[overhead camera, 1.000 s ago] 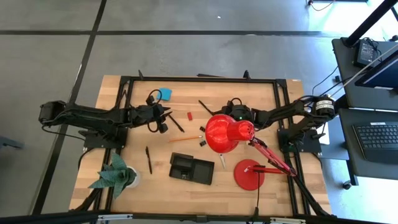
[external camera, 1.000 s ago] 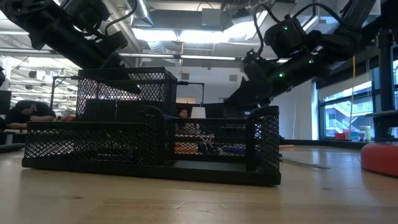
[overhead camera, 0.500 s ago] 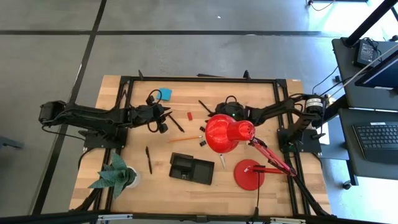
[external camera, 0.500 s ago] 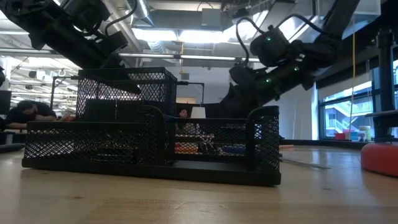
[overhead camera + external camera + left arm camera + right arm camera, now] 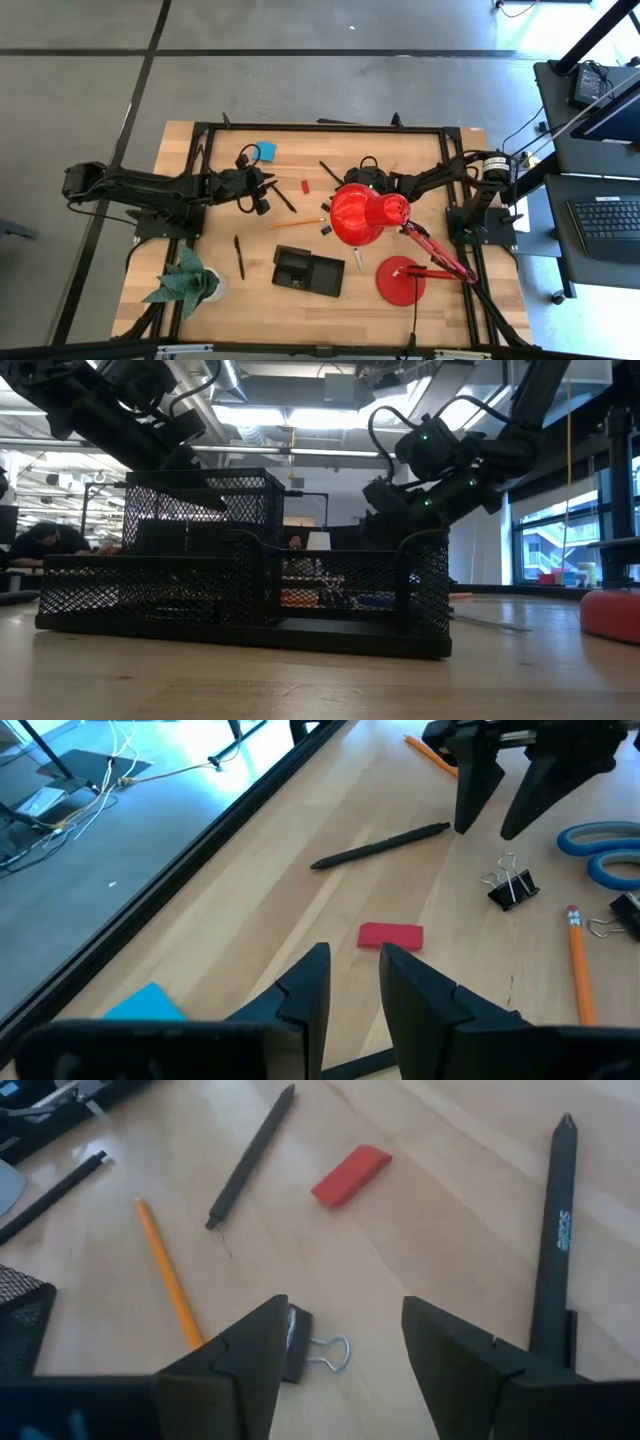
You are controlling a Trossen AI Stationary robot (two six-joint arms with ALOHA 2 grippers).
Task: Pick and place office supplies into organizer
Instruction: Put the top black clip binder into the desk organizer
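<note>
Right wrist view shows nearly everything left to do: my right gripper [image 5: 340, 1365], jaws apart and empty, hovers just above a binder clip [image 5: 318, 1350], the red eraser [image 5: 350, 1176] ahead (organizer [image 5: 308, 271] well behind). Left gripper [image 5: 350, 985] empty, slightly apart.

The table [image 5: 420, 160] is pale wood with a fine straight grain. A red eraser-like piece [image 5: 350, 1175] lies ahead of the right gripper's [image 5: 340, 1345] dark, open jaws, with an orange pencil [image 5: 168, 1275] and black pens [image 5: 250, 1155] around it. Ahead of the left gripper's [image 5: 352, 985] black jaws sit blue scissor handles [image 5: 605, 855], a black clip [image 5: 508, 888] with silver wire and a bright blue pad [image 5: 145, 1005]. The organizer [image 5: 240, 600] is black mesh.
</note>
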